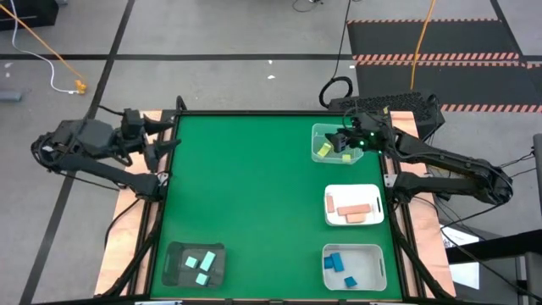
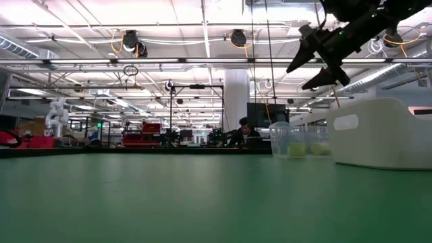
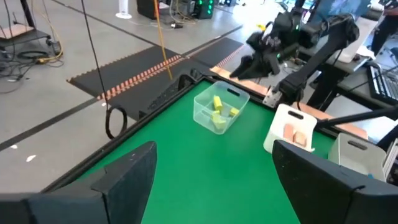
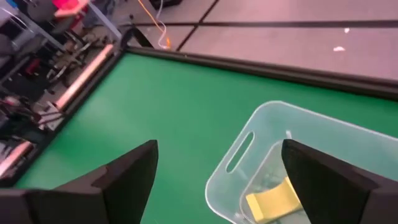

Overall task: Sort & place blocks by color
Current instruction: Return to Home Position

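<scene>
From my console I see the right gripper (image 1: 345,141) hanging over the clear tray (image 1: 317,130) at the upper right of the high view. Its fingers are spread wide and hold nothing (the right wrist view shows only tray, mat and a yellow block between them). The yellow blocks (image 1: 324,151) lie inside that tray. Just below it in the frame, the pink blocks (image 1: 353,209) lie in a white tray (image 1: 378,193). At lower right the blue blocks (image 1: 336,261) sit in another pale tray (image 1: 379,252). The mint green blocks (image 1: 208,261) rest on a dark tray (image 1: 173,254) at lower left. The left gripper (image 1: 165,135) is moving at the upper left edge of the green table (image 1: 246,186), fingers likewise apart and empty.
</scene>
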You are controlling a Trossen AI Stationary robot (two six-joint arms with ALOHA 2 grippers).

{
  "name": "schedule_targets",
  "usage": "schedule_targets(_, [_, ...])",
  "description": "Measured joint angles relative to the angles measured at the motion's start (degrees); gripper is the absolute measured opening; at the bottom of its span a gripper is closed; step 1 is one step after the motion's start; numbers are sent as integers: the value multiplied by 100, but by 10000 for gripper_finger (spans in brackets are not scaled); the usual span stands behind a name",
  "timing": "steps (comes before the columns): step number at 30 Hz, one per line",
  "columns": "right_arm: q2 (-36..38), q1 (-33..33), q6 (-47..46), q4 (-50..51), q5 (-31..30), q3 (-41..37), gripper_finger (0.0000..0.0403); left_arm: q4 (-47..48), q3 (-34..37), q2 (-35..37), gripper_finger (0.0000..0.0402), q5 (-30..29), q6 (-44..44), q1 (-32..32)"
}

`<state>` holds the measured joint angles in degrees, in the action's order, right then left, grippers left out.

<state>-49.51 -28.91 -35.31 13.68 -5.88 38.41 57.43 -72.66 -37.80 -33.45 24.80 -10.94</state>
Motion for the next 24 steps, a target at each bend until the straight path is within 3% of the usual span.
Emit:
schedule_targets(8, [420,86,-210,-232,-1,0,334,-609,1506,931,328,6,182,-81])
schedule_targets(17, [496,519,603,-1435,-1,0,334,-3081,3673,1702,320,276,-339,-81])
schedule_targets(24, [491,681,442,-1901,-5,-376,334,-4991,5058,1763,326,786,-810,-79])
